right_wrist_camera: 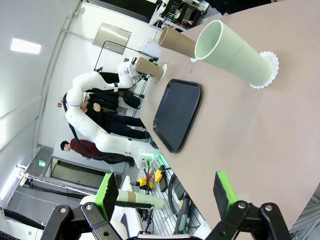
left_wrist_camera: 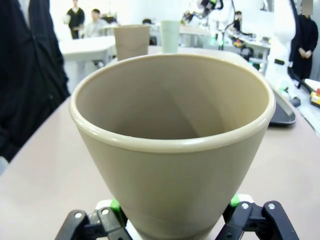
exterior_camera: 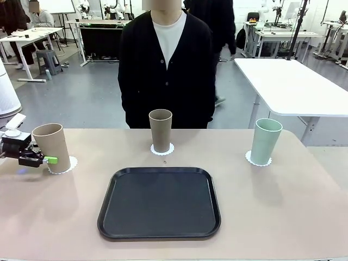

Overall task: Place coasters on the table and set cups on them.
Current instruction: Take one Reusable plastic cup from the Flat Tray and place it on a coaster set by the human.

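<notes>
At the left edge of the front view, the left gripper [exterior_camera: 48,160] sits around the base of a tan cup [exterior_camera: 52,145], which stands on a coaster [exterior_camera: 66,166] on the table [exterior_camera: 283,206]. In the left wrist view its green pads [left_wrist_camera: 115,204] flank the cup's base [left_wrist_camera: 170,165]; whether they touch it I cannot tell.

A second tan cup [exterior_camera: 160,129] stands on a coaster [exterior_camera: 162,150] at centre, before the person [exterior_camera: 166,60]. The mint cup [exterior_camera: 265,141] stands on a coaster [exterior_camera: 256,160] at right. A black tray [exterior_camera: 159,202] lies in the lower middle.

In the right wrist view, the right gripper [right_wrist_camera: 167,192] hangs with fingers [right_wrist_camera: 223,189] wide, empty, at the bottom of the frame, well apart from the mint cup [right_wrist_camera: 232,50] at upper right.
</notes>
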`<state>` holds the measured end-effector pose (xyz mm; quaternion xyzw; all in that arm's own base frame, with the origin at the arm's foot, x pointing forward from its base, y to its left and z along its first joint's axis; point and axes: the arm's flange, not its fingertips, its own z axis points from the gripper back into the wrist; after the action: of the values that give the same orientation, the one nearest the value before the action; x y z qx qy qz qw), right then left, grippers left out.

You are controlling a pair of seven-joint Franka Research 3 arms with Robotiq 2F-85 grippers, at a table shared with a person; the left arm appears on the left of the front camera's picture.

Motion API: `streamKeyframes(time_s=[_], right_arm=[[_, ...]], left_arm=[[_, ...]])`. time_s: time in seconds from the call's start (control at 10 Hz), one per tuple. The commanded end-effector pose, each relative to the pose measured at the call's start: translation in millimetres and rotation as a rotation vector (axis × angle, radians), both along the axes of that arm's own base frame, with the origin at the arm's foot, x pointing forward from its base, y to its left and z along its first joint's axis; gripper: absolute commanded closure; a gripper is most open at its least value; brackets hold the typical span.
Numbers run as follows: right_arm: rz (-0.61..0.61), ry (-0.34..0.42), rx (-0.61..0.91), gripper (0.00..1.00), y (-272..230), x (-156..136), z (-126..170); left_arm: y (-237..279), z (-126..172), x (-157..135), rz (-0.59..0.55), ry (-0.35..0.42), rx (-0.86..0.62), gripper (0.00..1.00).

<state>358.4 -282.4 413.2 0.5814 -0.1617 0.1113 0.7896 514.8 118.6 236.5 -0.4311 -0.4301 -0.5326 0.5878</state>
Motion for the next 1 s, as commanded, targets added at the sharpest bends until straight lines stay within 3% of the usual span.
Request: streamKeyframes(time_s=[0.0, 0.9], right_arm=[[-0.005, 0.008, -0.005, 0.0, 2.1, 0.1, 0.2], [-0.005, 0.008, -0.005, 0.0, 2.1, 0.1, 0.2]], left_arm=[[3.9, -3.9, -1.2, -0.037, -0.047, 0.0, 0.0], [36.0, 13.8, -13.0, -0.04, -0.097, 0.074, 0.0]])
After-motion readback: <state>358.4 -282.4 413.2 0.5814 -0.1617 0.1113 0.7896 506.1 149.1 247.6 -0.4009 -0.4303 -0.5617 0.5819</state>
